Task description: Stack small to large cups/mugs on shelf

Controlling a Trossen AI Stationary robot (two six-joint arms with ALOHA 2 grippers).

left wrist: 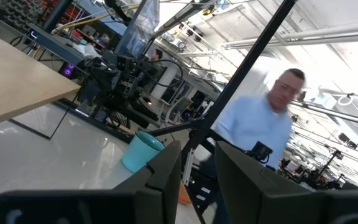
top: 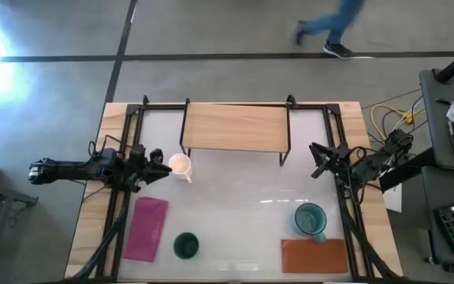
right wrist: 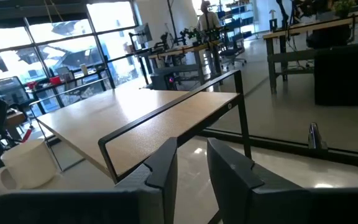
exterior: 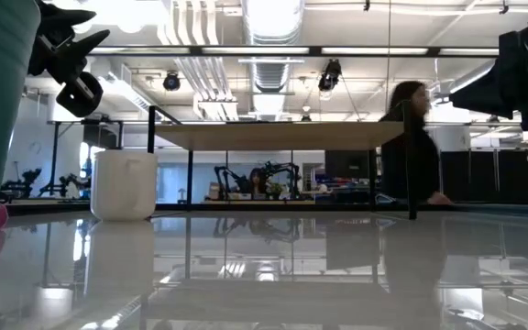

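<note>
The white mug [top: 180,166] stands on its base on the table, in front of the shelf's [top: 235,126] left legs; it also shows in the low view [exterior: 124,183] and the right wrist view [right wrist: 27,163]. My left gripper [top: 161,163] hovers open just left of the mug and above it [exterior: 70,57], touching nothing. The teal mug [top: 310,219] stands near the right, also in the left wrist view [left wrist: 143,151]. The dark green cup [top: 185,246] sits near the front edge. My right gripper [top: 318,159] hangs open in the air by the shelf's right end.
A pink cloth [top: 148,227] lies flat at the front left and a brown mat [top: 315,256] at the front right, just in front of the teal mug. The shelf's board [right wrist: 154,112] carries nothing. A person [left wrist: 260,124] walks past beyond the table.
</note>
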